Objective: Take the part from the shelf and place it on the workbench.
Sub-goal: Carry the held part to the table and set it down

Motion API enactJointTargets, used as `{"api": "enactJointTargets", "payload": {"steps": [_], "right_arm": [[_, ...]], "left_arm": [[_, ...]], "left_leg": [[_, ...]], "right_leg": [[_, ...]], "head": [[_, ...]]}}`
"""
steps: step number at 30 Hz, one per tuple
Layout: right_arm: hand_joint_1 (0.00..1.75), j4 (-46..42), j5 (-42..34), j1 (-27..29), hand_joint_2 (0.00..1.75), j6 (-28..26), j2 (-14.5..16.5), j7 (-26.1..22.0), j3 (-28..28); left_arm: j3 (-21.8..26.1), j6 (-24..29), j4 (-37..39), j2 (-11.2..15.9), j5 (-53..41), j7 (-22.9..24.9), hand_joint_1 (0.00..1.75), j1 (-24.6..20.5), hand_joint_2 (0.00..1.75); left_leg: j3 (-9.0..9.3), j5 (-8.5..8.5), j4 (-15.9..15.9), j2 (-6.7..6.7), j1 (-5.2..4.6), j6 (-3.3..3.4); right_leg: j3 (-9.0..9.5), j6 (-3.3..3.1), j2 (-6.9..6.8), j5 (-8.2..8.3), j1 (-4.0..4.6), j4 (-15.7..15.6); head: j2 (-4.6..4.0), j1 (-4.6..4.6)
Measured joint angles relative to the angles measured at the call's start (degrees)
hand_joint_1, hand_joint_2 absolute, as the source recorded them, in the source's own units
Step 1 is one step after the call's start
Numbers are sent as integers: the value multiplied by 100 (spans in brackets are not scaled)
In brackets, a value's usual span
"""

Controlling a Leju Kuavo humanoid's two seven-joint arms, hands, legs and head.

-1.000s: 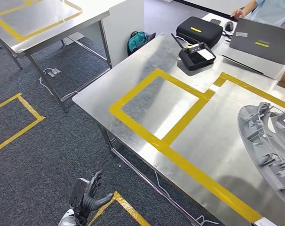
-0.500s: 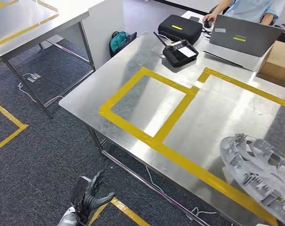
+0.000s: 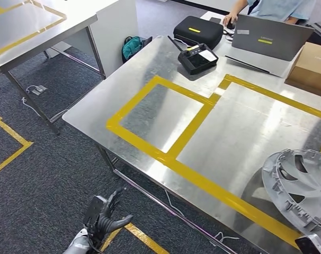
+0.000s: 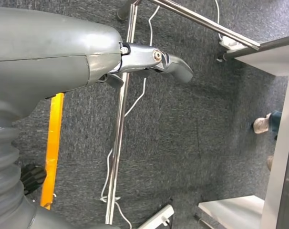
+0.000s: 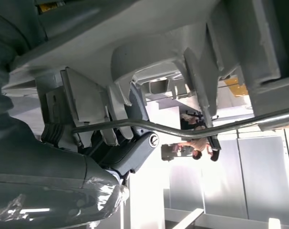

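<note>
The part [image 3: 301,188] is a silver-grey wheel cover with ribbed spokes, held low over the right end of the steel workbench [image 3: 247,137]. It lies nearly flat, and I cannot tell whether it touches the top. My right hand [image 5: 129,157] grips it by its near rim, thumb against the ribs of the part [image 5: 154,57]. A dark bit of that hand [image 3: 311,244] shows at the part's near rim. My left hand [image 3: 105,217] hangs beside the bench over the carpet, fingers spread and holding nothing; in the left wrist view the left hand [image 4: 99,62] is over floor and table legs.
Yellow tape [image 3: 198,180] marks out rectangles on the bench. At its far end stand a remote controller [image 3: 198,57], a black case [image 3: 198,32], a laptop [image 3: 270,42] and a cardboard box [image 3: 312,66], with a person [image 3: 278,8] behind. A second table [image 3: 27,26] stands at the left.
The camera has swung, shifting the whole scene. The part has gone from steeply tilted to nearly flat over the bench's right end. My left hand hangs as before.
</note>
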Motion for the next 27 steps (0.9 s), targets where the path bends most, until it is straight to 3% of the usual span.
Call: {"api": "enactJointTargets", "payload": {"steps": [7, 10, 17, 27], "right_arm": [[175, 199, 311, -110, 175, -40, -53, 53, -44], [175, 318, 507, -116, 175, -141, -158, 294, 122], [175, 765, 706, 91, 175, -503, -1036, 1701, 1711], [175, 1100, 617, 201, 175, -648, -1720, 2052, 2741]], "left_arm": [[-41, -57, 8, -10, -36, 10, 0, -9, 175], [-70, -101, 11, -27, -74, 23, 0, -25, 175], [-192, -199, 18, -85, -148, 43, 0, -118, 175], [-244, -236, 34, -103, -175, 47, 0, -143, 175]], "left_leg": [[-3, 2, 1, 0, -16, -2], [-5, 3, 1, 0, -22, 0], [-9, 6, 2, 0, -31, 11], [-13, 8, 2, 1, -31, 18]], "right_leg": [[8, 16, 0, 14, -14, -15], [11, 25, 0, 20, -20, -20], [9, 36, 5, 34, -29, -30], [6, 34, 9, 35, -31, -30]], "head": [[0, 1], [0, 1], [0, 2], [0, 1]]}}
